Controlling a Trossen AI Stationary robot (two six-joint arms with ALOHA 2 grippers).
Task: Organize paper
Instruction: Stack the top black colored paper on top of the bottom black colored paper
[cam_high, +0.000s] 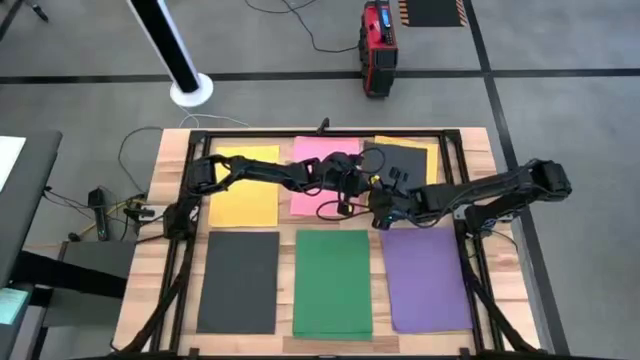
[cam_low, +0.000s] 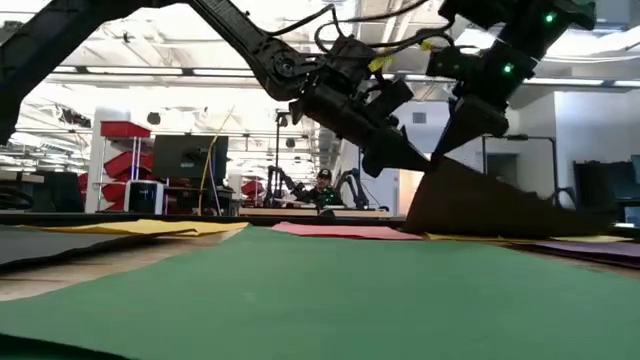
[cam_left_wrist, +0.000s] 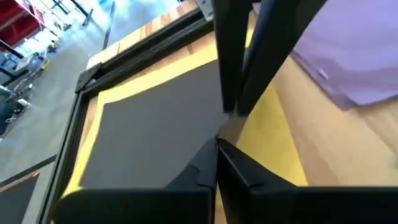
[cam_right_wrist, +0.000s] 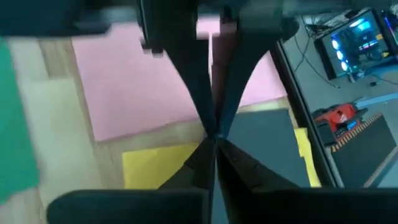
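With our left gripper (cam_high: 372, 178) and right gripper (cam_high: 381, 212) both pinched shut on the dark sheet (cam_high: 405, 160), we are lifting its near edge off the yellow sheet (cam_high: 428, 150) at the tabletop's far right corner, and next must carry it clear together.

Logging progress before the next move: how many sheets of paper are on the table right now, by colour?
Yellow rectangular paper sheets: 2, one bare, one under a dark sheet
Pink rectangular paper sheet: 1
Dark grey rectangular paper sheets: 2, one flat, one lifted
Green rectangular paper sheet: 1
Purple rectangular paper sheet: 1
Total: 7
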